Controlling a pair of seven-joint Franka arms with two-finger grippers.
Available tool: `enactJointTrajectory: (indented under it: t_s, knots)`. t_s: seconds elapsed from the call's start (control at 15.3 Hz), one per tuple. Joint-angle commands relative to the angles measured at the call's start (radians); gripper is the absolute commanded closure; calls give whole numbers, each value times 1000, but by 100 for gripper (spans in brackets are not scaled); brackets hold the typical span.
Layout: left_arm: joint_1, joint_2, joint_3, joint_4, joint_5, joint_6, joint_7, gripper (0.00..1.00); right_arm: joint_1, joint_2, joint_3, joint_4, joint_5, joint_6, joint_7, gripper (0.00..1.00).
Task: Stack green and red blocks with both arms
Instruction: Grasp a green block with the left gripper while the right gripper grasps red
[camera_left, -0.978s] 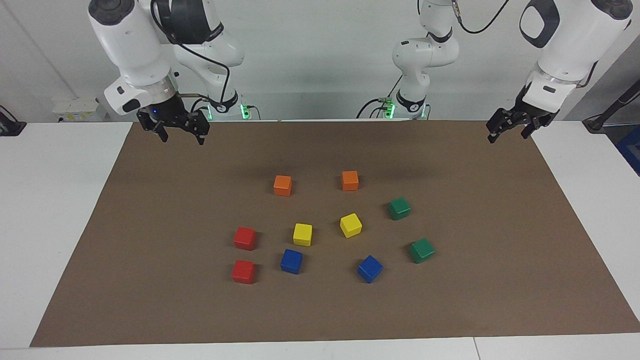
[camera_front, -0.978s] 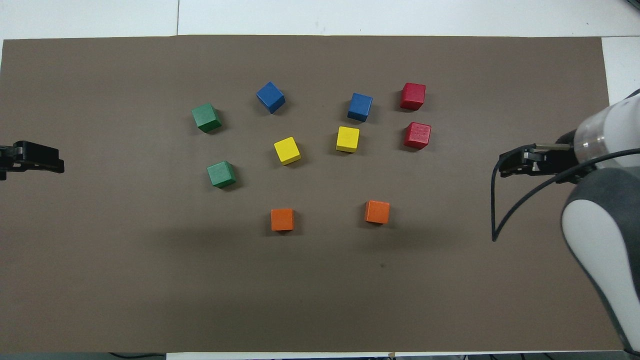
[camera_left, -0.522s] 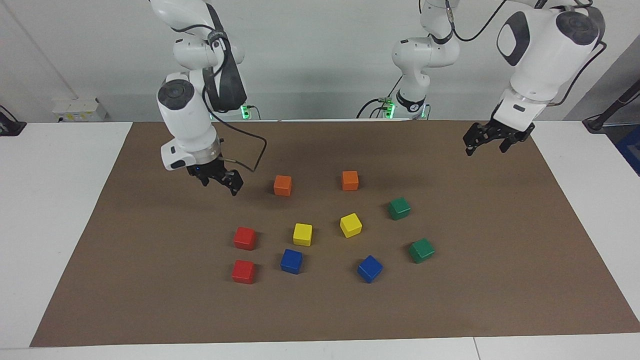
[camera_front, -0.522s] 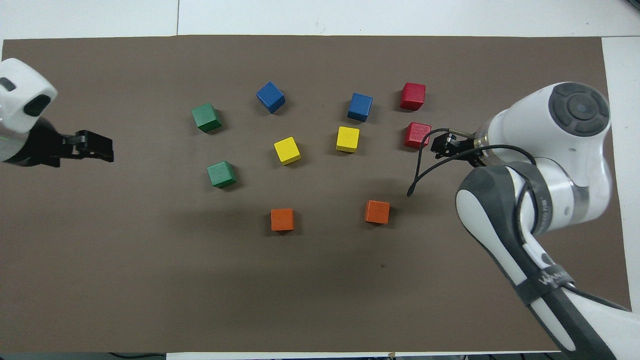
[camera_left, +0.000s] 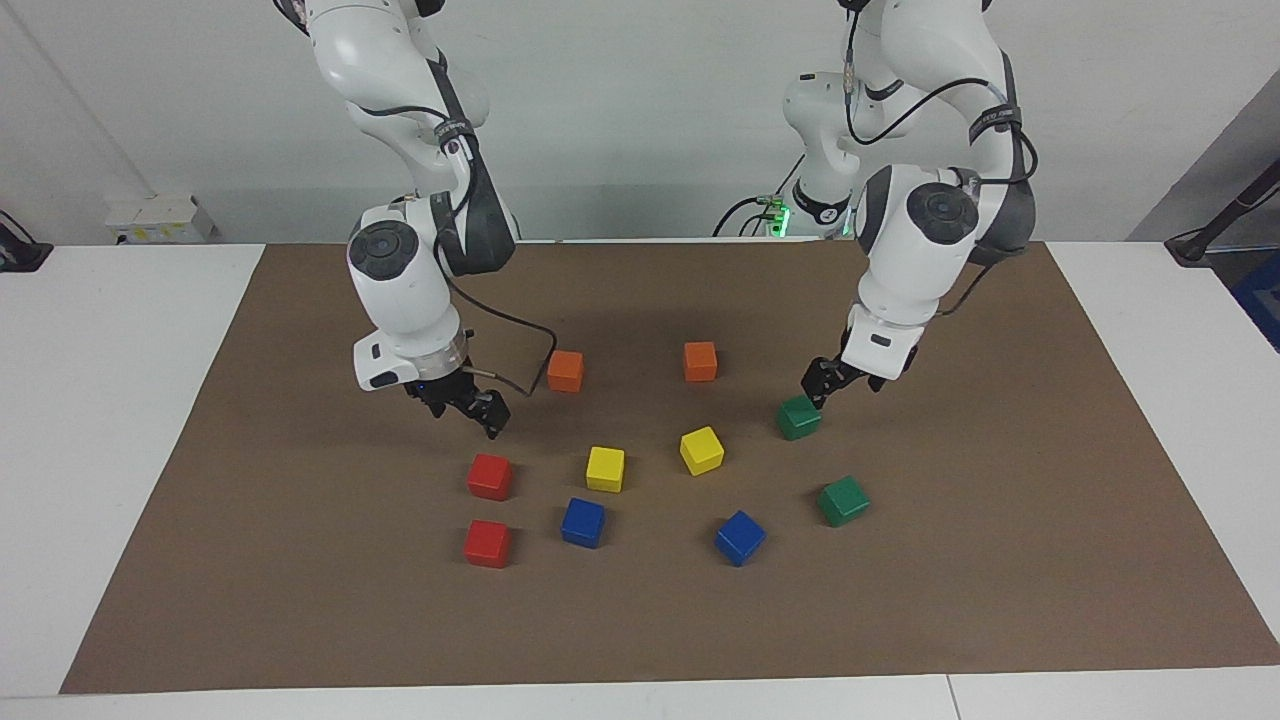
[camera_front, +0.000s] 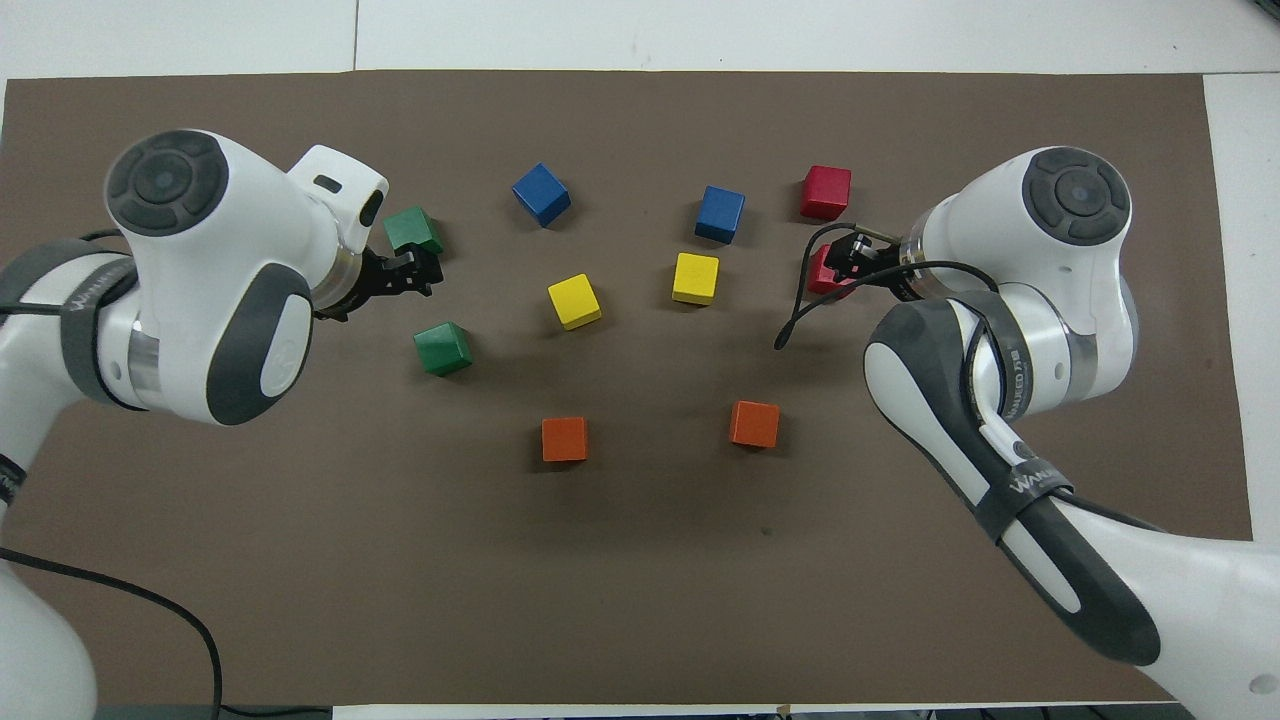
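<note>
Around my nearer green cube (camera_left: 799, 417) the mat (camera_left: 1000, 480) is bare; the yellow cube (camera_left: 701, 450) stands well apart.

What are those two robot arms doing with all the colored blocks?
They are about to stack blocks. The left gripper, open, is still moving toward the green block nearer the robots. The right gripper, open too, hangs over the red block nearer the robots. Nothing is picked up yet. The other green block, the other red block, and the orange, yellow and blue ones sit untouched on the brown mat.
</note>
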Motion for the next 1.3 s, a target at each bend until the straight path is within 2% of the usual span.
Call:
enactJointTrajectory:
  t_s: [0.0, 0.13, 0.33, 0.59, 0.78, 0.85, 0.91, 0.98, 1.04, 1.17, 1.24]
  knots:
    - [-29, -31, 15, -143, -2, 140, -53, 0, 8, 98, 1, 94, 5, 6, 24, 0]
    - [-33, -29, 15, -194, -2, 196, -105, 0, 33, 129, 0, 96, -27, 46, 26, 0]
    - [-33, -3, 15, -216, -2, 239, -123, 0, 36, 144, 3, 96, -147, 63, 18, 0]
    - [-58, 58, 19, -196, 3, 286, -212, 0, 33, 169, 3, 92, -156, 110, 13, 0]
    - [-58, 70, 19, -196, 8, 294, -212, 0, 36, 189, 3, 89, -156, 144, 23, 0]
    - [-59, 72, 19, -196, 23, 296, -212, 4, 36, 193, 3, 85, -156, 155, 23, 0]
    - [-59, 74, 19, -199, 40, 294, -212, 27, 34, 199, 3, 85, -156, 159, 21, 0]
    - [-59, 72, 19, -197, 43, 283, -212, 86, 31, 204, 3, 85, -158, 164, 21, 0]
    - [-56, 72, 20, -193, 48, 267, -206, 100, 31, 210, 3, 85, -156, 164, 21, 0]
    - [-44, 64, 25, -142, 92, 160, -188, 100, 33, 210, 4, 77, -147, 164, 23, 2]
    - [-21, 51, 28, -119, 110, 101, -139, 100, 34, 210, 4, 76, -147, 164, 23, 10]
